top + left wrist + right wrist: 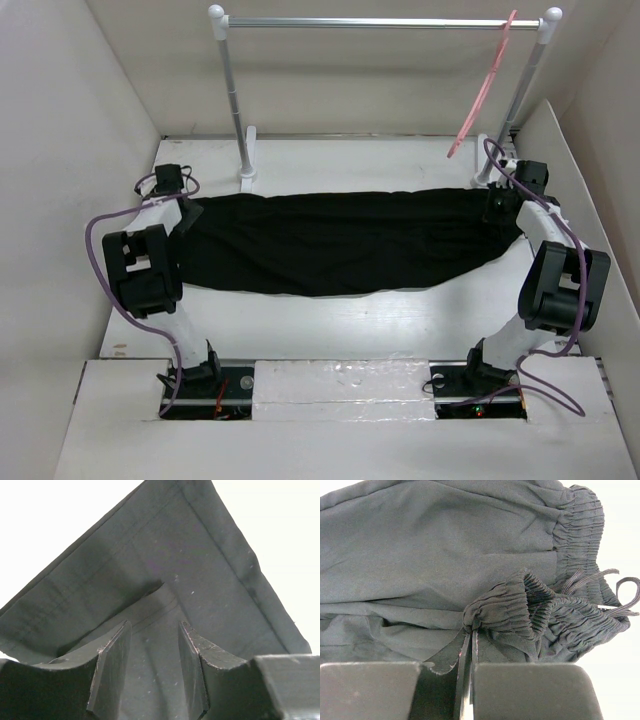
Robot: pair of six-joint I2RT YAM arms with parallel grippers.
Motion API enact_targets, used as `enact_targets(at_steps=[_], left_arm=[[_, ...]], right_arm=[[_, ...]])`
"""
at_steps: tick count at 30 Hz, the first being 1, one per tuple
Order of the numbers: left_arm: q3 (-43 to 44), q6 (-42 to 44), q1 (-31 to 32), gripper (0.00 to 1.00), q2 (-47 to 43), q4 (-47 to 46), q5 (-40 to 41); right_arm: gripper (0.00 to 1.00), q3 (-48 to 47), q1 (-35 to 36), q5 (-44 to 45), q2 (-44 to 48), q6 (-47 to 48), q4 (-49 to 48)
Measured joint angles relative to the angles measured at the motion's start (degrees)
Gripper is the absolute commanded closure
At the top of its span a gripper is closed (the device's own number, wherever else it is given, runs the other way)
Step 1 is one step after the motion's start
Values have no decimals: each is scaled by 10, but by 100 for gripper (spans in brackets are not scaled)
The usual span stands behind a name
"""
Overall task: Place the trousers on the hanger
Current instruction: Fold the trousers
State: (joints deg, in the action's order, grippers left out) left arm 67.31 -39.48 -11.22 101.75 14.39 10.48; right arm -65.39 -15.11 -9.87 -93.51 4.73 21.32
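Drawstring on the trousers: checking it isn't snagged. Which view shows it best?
Right wrist: the drawstring lies in plain sight beside the gathered waistband. Top external shows only the whole black trousers, no cord; left wrist shows just a leg hem.

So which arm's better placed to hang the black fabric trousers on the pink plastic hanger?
Right. The right gripper pinches the trousers at the waistband, nearest the hanger; the left gripper is open over the hem.
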Motion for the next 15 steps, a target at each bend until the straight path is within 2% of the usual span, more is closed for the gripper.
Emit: enact_targets(at_steps=[7,15], left_arm=[[45,0,0,66,51,5,2],[45,0,0,84,65,13,6]], right_arm=[[100,0,0,0,0,0,0],[100,0,0,0,0,0,0]])
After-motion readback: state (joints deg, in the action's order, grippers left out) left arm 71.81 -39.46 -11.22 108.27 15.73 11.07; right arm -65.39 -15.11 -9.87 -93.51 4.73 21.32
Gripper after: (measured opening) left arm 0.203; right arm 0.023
